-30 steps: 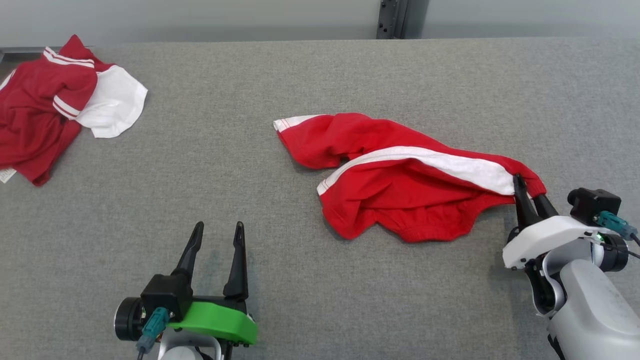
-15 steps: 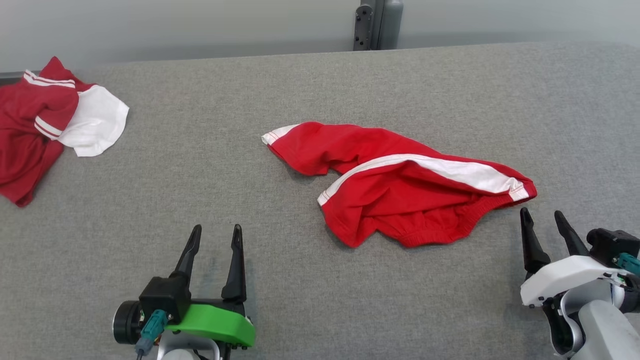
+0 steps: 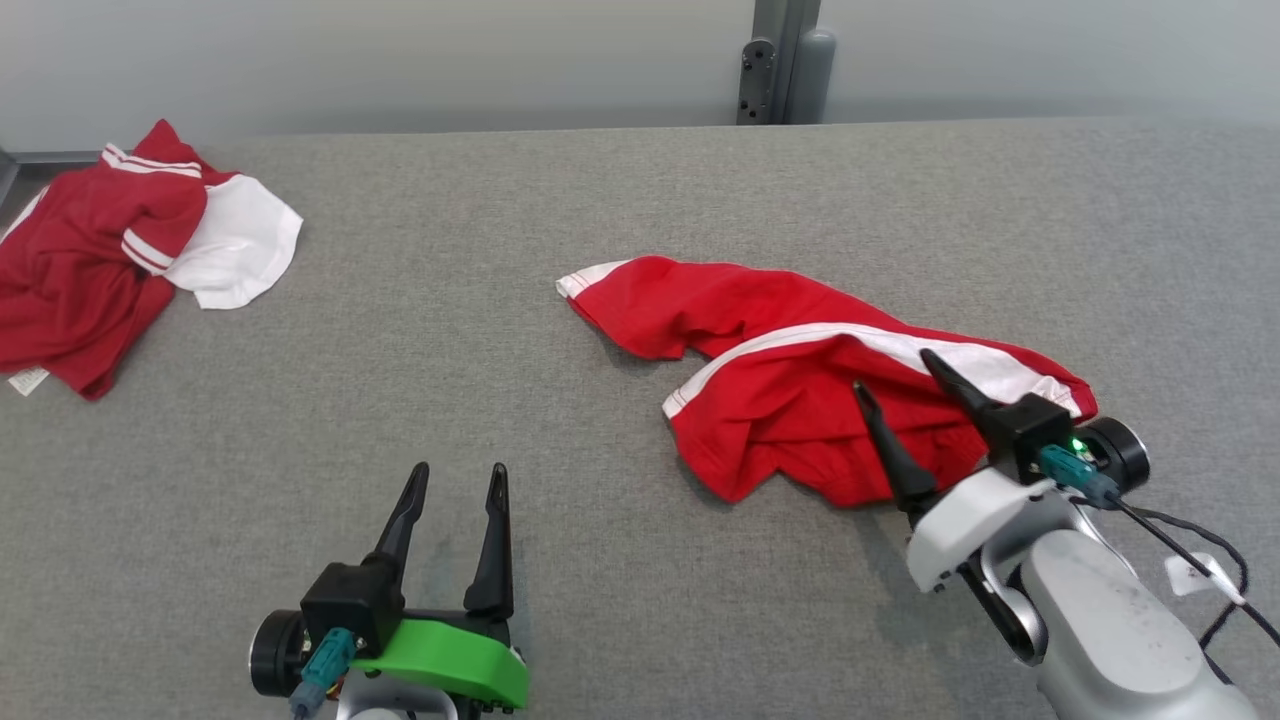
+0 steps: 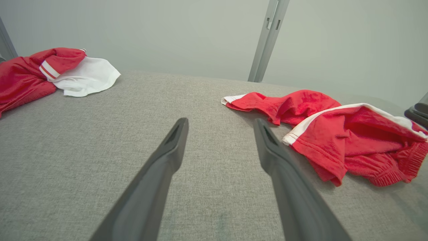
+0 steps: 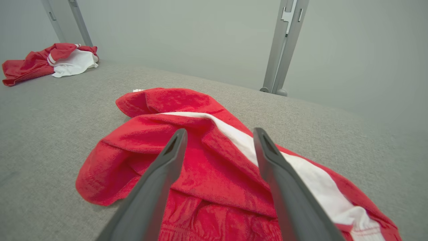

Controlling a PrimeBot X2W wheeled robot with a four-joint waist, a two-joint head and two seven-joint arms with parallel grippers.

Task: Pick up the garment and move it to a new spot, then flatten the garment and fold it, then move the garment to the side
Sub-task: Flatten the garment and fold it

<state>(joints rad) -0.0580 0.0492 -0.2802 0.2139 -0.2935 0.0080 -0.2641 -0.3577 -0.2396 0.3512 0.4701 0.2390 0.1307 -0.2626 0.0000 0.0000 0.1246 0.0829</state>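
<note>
Tabletop (image 3: 640, 200): right pincer (image 3: 892, 369) now over garment (image 3: 760, 400)

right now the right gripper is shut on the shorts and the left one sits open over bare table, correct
No: the right gripper is open, its fingers spread over the shorts with no cloth pinched between them, as the right wrist view shows. The left gripper does sit open over bare table.

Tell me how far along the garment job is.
Done, apparently: the move; the red shorts lie unheld on the grey table. In hand: the right gripper, open, is poised over their waistband end; the left gripper sits open, apart. Left: flattening, folding, setting aside; the shorts are crumpled, unfolded.
</note>
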